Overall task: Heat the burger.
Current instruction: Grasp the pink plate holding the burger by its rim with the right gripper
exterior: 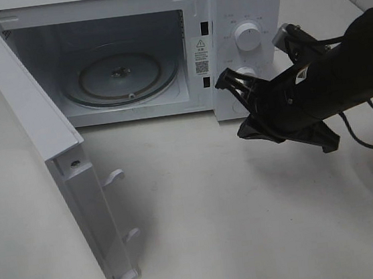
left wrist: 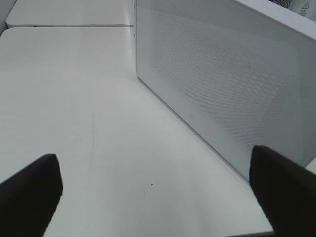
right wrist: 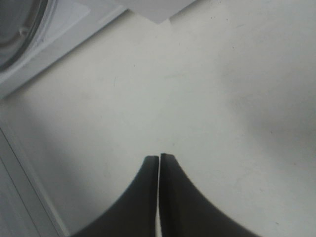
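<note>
The high camera looks steeply down from the front onto the open microwave [exterior: 243,12] and the white table [exterior: 215,210]. The left wrist camera sits low near the table and faces, past the left gripper [left wrist: 158,192], a perforated white panel [left wrist: 222,84] of the microwave. The right wrist camera looks down closely over the right gripper [right wrist: 159,160] at the table; with the high view it shares the edge of the glass turntable [right wrist: 17,29].

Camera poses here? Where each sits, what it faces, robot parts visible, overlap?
Exterior high: mounted above, looking down at the table and open microwave; right arm shows.
Left wrist: on its arm, facing the microwave's perforated white panel; left gripper open.
Right wrist: on its arm, aimed down at the table; right gripper shut.
Shared: exterior and right wrist both show the glass turntable.
</note>
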